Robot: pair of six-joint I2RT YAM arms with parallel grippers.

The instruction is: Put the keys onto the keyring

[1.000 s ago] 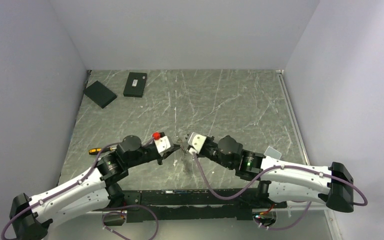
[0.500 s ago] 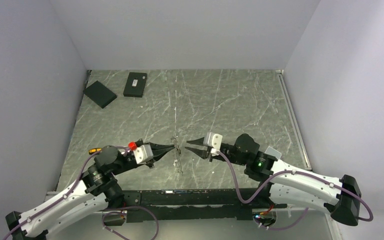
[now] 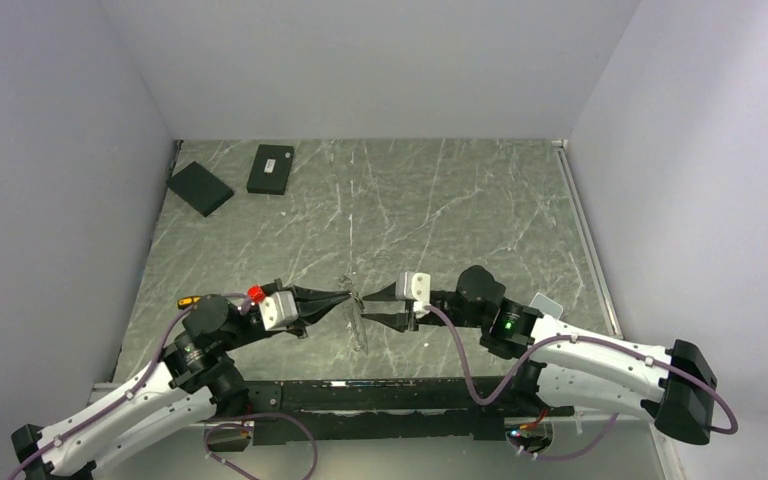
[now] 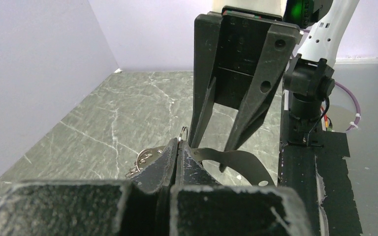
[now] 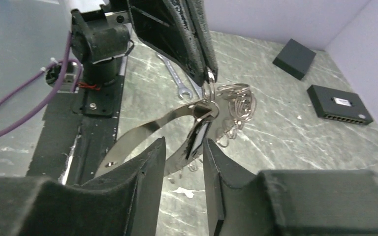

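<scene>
My left gripper (image 3: pixel 345 298) is held well above the table, shut on a thin wire keyring (image 4: pixel 184 132); the keyring also shows in the right wrist view (image 5: pixel 210 78). Flat silver blades (image 5: pixel 142 132) and a small flat key (image 5: pixel 198 137) hang from that ring. My right gripper (image 3: pixel 372 301) is open and faces the left one tip to tip. Its fingers (image 5: pixel 147 164) straddle the hanging key without touching it. A tangled cluster of small grey keys and rings (image 5: pixel 236 105) hangs from the held ring just behind; it also shows in the left wrist view (image 4: pixel 145 158).
A silver wrench (image 5: pixel 173 77) lies on the table under the left gripper. Two black boxes (image 3: pixel 200 187) (image 3: pixel 271 168) sit at the far left. An orange-handled tool (image 3: pixel 190 300) lies by the left arm, and a white card (image 3: pixel 543 303) by the right arm.
Both grippers turned to point nearly level. The left gripper drew back left holding the ring. The right gripper pulled away, then closed in again on the hanging key.
</scene>
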